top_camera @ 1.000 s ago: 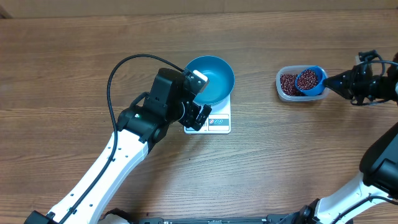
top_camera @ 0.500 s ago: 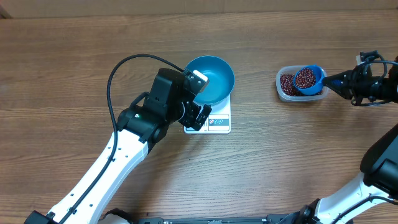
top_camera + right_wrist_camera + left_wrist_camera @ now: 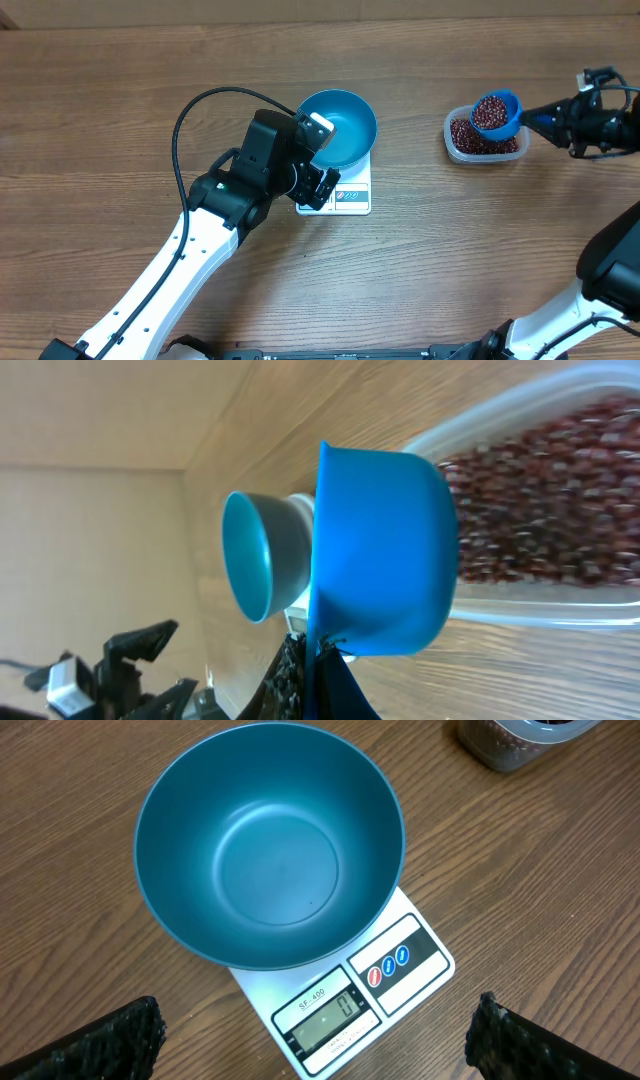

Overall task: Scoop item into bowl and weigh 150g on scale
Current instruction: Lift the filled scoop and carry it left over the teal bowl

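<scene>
Right gripper [image 3: 548,119] pinched shut on handle of blue scoop [image 3: 515,104], full of beans [image 3: 491,113], over clear tub [image 3: 465,148] at right. Left gripper [image 3: 322,158] spread wide, just left of empty blue bowl [image 3: 352,122] sitting on scale [image 3: 352,197].

Smooth blue bowl [image 3: 270,845], wood-grain table [image 3: 120,90]

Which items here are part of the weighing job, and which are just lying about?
Job: red-brown beans, blue scoop held by right gripper, clear tub, blue bowl, white scale.
Not part: wooden table, left arm's black cable.
</scene>
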Available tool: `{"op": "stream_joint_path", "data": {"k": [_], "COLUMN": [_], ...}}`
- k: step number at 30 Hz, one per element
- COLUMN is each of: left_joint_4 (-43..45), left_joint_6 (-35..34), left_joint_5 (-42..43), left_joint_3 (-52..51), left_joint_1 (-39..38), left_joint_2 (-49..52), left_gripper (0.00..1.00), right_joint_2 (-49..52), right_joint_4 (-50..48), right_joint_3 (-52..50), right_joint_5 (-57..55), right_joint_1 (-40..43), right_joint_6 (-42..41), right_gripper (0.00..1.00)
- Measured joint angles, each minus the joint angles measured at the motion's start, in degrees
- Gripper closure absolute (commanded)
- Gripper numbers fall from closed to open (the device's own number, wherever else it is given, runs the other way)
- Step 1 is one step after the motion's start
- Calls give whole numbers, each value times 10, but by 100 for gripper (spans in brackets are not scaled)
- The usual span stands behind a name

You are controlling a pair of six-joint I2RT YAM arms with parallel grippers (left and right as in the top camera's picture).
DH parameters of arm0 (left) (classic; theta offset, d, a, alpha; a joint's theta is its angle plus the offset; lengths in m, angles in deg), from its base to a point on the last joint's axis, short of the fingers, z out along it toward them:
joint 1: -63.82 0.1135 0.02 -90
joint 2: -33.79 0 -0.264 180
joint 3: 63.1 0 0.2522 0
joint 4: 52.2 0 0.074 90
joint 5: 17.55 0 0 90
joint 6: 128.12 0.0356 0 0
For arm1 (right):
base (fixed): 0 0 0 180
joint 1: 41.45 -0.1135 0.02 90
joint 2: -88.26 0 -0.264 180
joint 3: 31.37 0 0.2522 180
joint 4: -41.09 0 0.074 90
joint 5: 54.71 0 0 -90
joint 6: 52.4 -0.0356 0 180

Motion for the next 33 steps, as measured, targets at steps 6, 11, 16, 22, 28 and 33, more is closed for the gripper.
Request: {"op": "stream_joint_path", "data": {"k": [6, 11, 16, 22, 28, 33], "left_joint_4": [0, 0, 0, 0, 0, 0], "left_joint_6": [0, 0, 0, 0, 0, 0], "left_joint_5": [0, 0, 0, 0, 0, 0], "left_joint_3": [0, 0, 0, 0, 0, 0], "left_joint_1": [0, 0, 0, 0, 0, 0], "left_joint_2": [0, 0, 0, 0, 0, 0], "left_gripper": [0, 0, 0, 1, 0, 1], "right_joint_2": [-32, -48, -47, -48, -48, -47], "right_joint_4": [22, 21, -1, -51, -86, -124], "right_joint_3": [44, 55, 55, 55, 55, 55], "right_joint_5": [14, 50, 57, 56, 42, -17], "right_joint_1": [-50, -115, -185, -259, -314, -350], "right_joint_6": [0, 0, 0, 0, -3, -38], "right_gripper": [96, 96, 96, 96, 96, 96]}}
